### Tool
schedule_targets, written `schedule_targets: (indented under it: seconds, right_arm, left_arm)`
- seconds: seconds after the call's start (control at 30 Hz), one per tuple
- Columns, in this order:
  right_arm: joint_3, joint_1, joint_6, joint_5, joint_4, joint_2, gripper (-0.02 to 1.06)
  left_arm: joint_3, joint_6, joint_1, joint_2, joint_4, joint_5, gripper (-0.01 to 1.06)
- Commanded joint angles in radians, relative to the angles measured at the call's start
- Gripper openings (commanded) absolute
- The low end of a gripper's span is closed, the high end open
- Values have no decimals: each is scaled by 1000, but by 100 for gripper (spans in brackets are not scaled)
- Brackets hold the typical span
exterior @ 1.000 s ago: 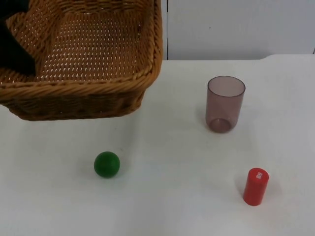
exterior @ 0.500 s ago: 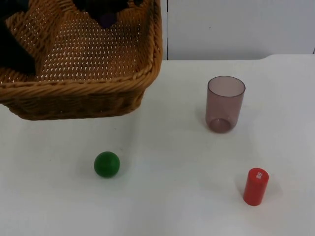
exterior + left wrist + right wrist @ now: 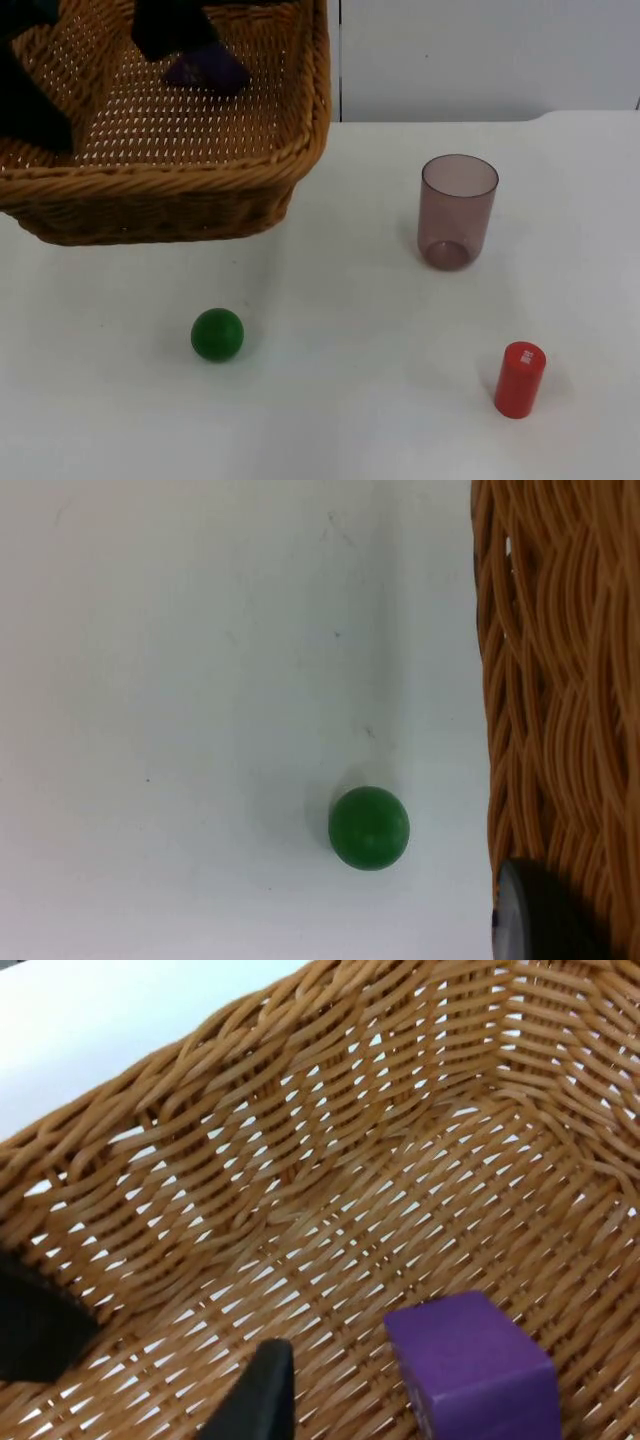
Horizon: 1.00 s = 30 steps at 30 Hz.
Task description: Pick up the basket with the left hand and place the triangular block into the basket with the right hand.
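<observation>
Wicker basket (image 3: 200,170) raised, partly cropped | left gripper (image 3: 35,110) grip unclear | right gripper (image 3: 170,25) released over purple block (image 3: 205,68)

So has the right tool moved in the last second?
Yes. The right tool has come down into the basket with the purple block, toward the near rim.

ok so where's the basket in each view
Top view: basket at upper left, gripped by the left gripper; purple block inside, below the right gripper.
Left wrist view: the basket's woven wall beside the green ball.
Right wrist view: the basket's floor under the purple block.
Shared landmarks: ball, block.
</observation>
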Motion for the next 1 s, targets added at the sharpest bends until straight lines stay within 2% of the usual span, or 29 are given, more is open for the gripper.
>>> schedule_targets:
  seconds: [0.0,0.17,0.27,0.4,0.63,0.73,0.77,0.87,0.9,0.93,0.97]
  right_arm:
    - [-11,6,-7,-13,2,-19,105]
    - [-11,6,-39,10,2,-69,105]
    - [-11,6,-42,84,2,-157,105]
    - [-7,0,-45,133,3,-234,105]
    - [158,-36,-2,106,2,-434,105]
    - [302,-96,20,50,-3,-577,105]
    - [302,-96,20,50,-3,-577,105]
    - [435,-246,55,22,-5,-732,105]
    - [461,-303,56,22,-5,-771,105]
    - [461,-303,56,22,-5,-771,105]
    - [480,-360,56,25,-5,-800,105]
  left_arm:
    - [2,0,-1,-5,-35,-11,0]
    - [2,0,-1,-5,-33,-11,0]
    - [2,0,-1,-5,-31,-11,0]
    - [2,0,-1,-5,-31,-13,0]
    - [2,0,-1,-5,-33,-13,0]
    - [2,0,-1,-5,-35,-13,0]
    - [2,0,-1,-5,-35,-13,0]
    - [2,0,-1,-5,-35,-13,0]
    - [2,0,-1,-5,-35,-13,0]
    - [2,0,-1,-5,-35,-13,0]
    - [2,0,-1,-5,-37,-15,0]
